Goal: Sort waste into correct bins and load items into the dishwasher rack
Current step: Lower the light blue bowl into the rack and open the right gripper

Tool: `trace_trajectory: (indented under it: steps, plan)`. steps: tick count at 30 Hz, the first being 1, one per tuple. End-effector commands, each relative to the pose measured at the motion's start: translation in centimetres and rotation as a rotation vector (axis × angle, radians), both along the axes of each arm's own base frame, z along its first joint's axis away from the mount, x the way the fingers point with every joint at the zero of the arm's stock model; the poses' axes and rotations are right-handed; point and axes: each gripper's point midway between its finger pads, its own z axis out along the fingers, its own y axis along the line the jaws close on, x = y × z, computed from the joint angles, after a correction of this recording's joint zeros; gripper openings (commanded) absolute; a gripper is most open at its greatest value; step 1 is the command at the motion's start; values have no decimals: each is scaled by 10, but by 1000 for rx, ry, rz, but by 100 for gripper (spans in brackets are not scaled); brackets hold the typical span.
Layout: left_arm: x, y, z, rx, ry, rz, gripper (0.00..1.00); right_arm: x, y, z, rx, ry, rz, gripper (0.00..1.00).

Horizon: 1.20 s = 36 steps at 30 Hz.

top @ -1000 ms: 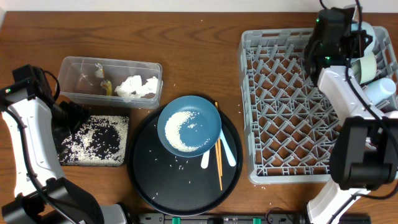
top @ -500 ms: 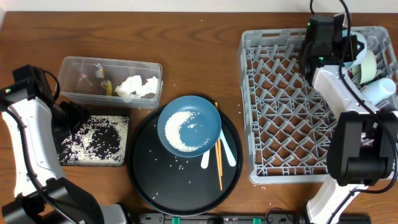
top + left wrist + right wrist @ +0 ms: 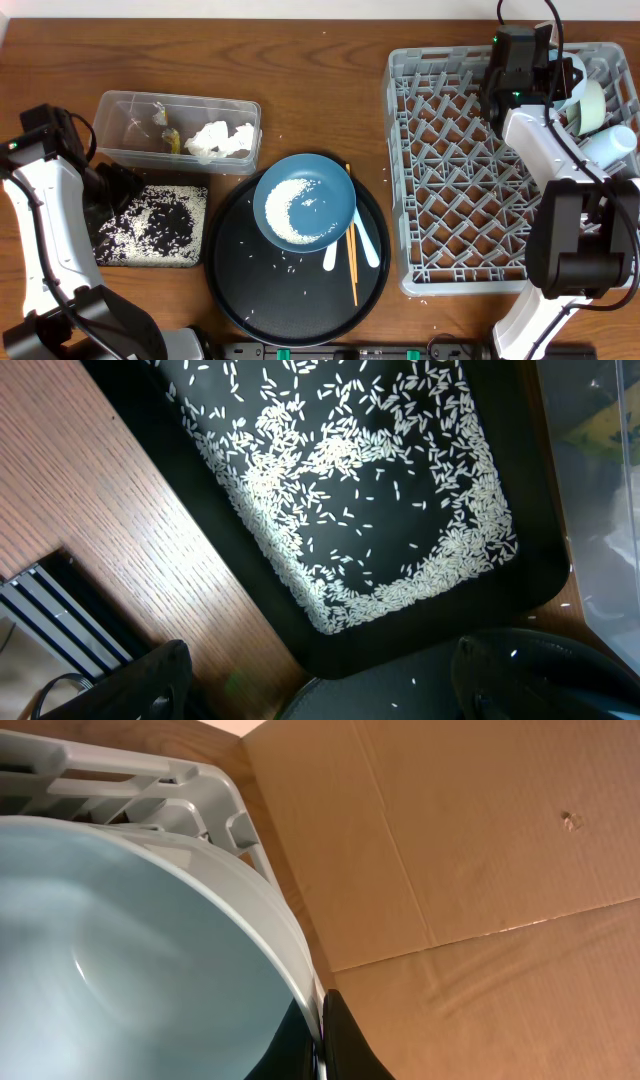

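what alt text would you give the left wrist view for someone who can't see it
A shallow black tray scattered with white rice grains fills most of the frame, seen from close above. It lies on a wooden table, and the wall of a clear plastic tub edges in at the right.

Black tray (image 3: 450,630) strewn with rice grains (image 3: 290,490); wooden table (image 3: 90,510) beneath; clear tub (image 3: 600,460) just beside
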Motion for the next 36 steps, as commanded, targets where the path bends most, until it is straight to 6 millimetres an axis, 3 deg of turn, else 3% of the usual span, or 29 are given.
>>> trace_trajectory:
  steps: [1, 12, 23, 28, 30, 36]
  plan:
    - [-1, 1, 5, 12, -12, -9, 85, -2, 0, 0, -19, 8, -19, 1]
    - [-1, 1, 5, 12, -12, -9, 85, -9, -2, 5, -60, 28, -60, 1]
    - [-1, 1, 5, 12, -12, -9, 85, -11, 4, -21, -93, 111, -76, 1]
    - [-1, 1, 5, 12, -12, -9, 85, -9, 9, -21, -86, 90, -68, 2]
    - [-1, 1, 5, 12, -12, -9, 84, -8, 12, -21, -87, 91, -63, 5]
    - [-1, 1, 5, 12, -12, -9, 85, -4, 32, -21, -83, 67, -29, 35]
